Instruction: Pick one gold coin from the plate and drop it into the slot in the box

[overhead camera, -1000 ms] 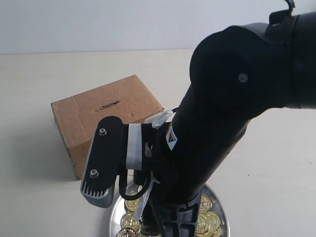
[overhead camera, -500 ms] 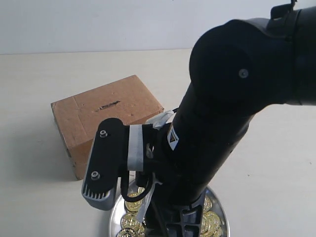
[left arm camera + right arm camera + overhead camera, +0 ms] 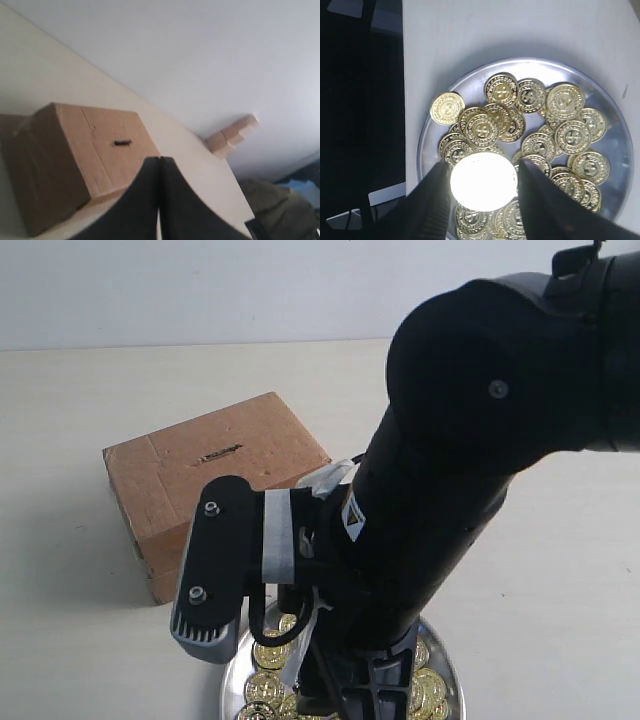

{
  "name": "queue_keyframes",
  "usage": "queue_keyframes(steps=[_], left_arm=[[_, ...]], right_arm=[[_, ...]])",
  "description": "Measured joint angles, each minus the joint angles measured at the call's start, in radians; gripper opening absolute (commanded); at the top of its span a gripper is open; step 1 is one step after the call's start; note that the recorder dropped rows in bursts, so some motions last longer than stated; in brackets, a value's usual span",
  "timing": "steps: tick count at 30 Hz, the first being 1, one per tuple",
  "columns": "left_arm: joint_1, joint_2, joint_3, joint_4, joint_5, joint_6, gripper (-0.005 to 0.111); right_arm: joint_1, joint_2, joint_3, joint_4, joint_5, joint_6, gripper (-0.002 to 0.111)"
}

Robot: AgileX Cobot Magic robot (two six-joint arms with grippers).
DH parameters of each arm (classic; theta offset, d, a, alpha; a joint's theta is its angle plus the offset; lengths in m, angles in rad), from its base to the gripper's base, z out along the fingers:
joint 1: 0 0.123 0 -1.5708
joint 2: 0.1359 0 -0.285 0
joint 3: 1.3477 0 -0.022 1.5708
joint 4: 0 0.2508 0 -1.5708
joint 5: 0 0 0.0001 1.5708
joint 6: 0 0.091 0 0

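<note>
Pinching one coin (image 3: 482,181) in the right claw (image 3: 484,202), with a dark finger (image 3: 436,200) pressed to each side of it. Held over the heap of gold coins (image 3: 565,132) in the plate (image 3: 470,87), and washed out to a white glare. Clear of the heap, not touching it.

In the exterior view, with the black right arm (image 3: 450,470) slanting down over the plate (image 3: 232,680) at the bottom of that view, on the pale counter (image 3: 80,400). Covering most of the plate, leaving only a few coins (image 3: 262,688) and a stretch of rim in sight. Near the plate, farther back, the box (image 3: 215,475), flat on the counter with the slot (image 3: 220,453) dark and uncovered in its top face.

With the left claw (image 3: 159,165) pressed together, gripping nothing, off to one side of the box (image 3: 85,160) and looking across at the slot (image 3: 122,143). Farther along the counter, some pale blocks (image 3: 232,136).
</note>
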Motion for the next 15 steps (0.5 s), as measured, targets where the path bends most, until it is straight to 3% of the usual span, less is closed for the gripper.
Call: queue_keyframes(steps=[6, 11, 15], left_arm=[[0.000, 0.242, -0.086, -0.082, 0.159, 0.220, 0.000], [0.000, 0.419, -0.164, -0.089, 0.241, 0.281, 0.000], [0.000, 0.590, -0.225, -0.097, 0.381, 0.324, 0.000]], right_arm=[[0.000, -0.021, 0.000, -0.012, -0.006, 0.000, 0.026], [0.000, -0.046, 0.000, -0.016, -0.015, 0.000, 0.026], [0.000, -0.073, 0.000, -0.036, -0.021, 0.000, 0.026]])
